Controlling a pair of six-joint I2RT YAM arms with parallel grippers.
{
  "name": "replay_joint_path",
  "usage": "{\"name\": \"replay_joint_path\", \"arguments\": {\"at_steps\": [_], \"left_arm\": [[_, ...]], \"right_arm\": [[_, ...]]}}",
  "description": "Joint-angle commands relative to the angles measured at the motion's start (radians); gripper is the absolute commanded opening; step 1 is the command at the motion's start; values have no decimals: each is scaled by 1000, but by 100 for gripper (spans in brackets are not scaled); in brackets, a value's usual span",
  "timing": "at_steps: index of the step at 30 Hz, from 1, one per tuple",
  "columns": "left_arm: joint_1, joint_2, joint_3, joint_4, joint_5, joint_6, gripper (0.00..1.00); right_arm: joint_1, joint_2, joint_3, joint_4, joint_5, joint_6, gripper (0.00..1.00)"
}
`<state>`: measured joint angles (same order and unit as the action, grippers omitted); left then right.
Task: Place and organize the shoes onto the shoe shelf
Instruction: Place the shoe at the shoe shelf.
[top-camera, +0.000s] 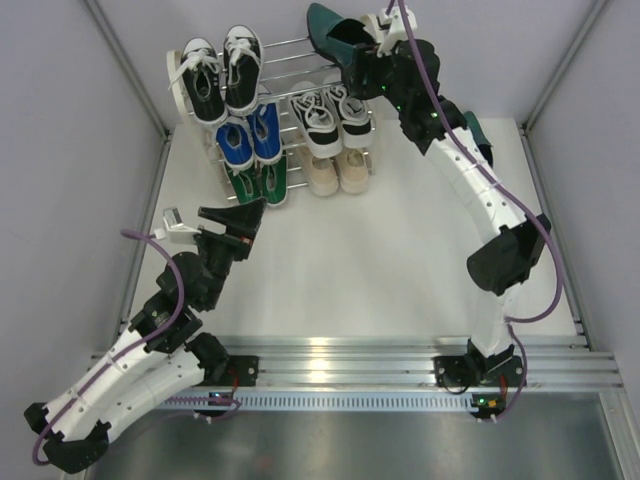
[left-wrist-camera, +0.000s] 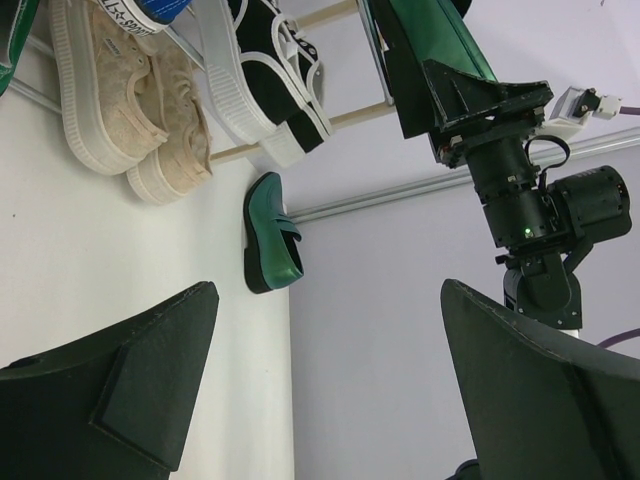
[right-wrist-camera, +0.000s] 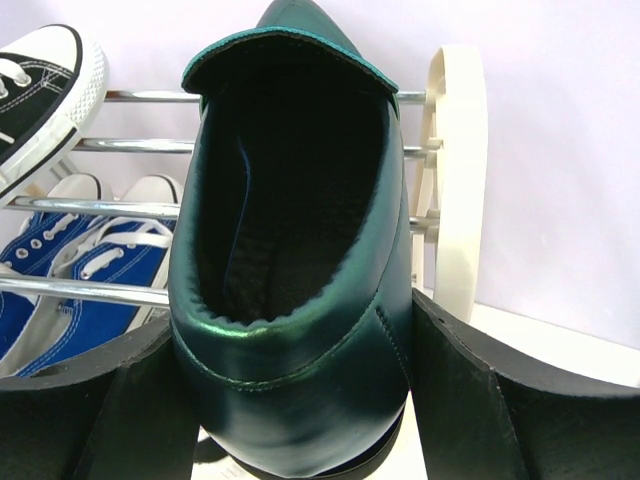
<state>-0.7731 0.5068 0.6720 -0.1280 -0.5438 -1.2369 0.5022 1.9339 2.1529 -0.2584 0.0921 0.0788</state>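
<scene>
The right arm (top-camera: 480, 195) hides part of the loose dress shoe (top-camera: 476, 128) in the top view. The green sneakers (top-camera: 262, 185) lie half covered beneath the blue sneakers (top-camera: 250, 140).

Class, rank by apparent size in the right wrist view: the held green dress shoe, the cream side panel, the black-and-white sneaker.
1. green dress shoe, inflated by nearness to the camera.
2. cream side panel.
3. black-and-white sneaker, partly cut off.
</scene>
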Motion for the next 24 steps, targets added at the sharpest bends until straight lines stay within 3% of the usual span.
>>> {"name": "replay_joint_path", "arguments": {"at_steps": [1,8,9,17,24], "left_arm": [[-2,6,12,27,2,-7,98],[-2,13,24,27,25,1,98],[-2,15,26,30,27,1,98],[-2,19,34,27,62,16,98],[-3,16,78,-108,73,54,98]], "right_arm": [[18,-79,-2,174,-9,-2,47],[19,-159,-54,188,-32,-22,85],[18,-174,-59,188,-31,-28,97],[18,-256,-136,182,-38,-33,99],[-78,-462,-218,70,-265,-137,99]]}}
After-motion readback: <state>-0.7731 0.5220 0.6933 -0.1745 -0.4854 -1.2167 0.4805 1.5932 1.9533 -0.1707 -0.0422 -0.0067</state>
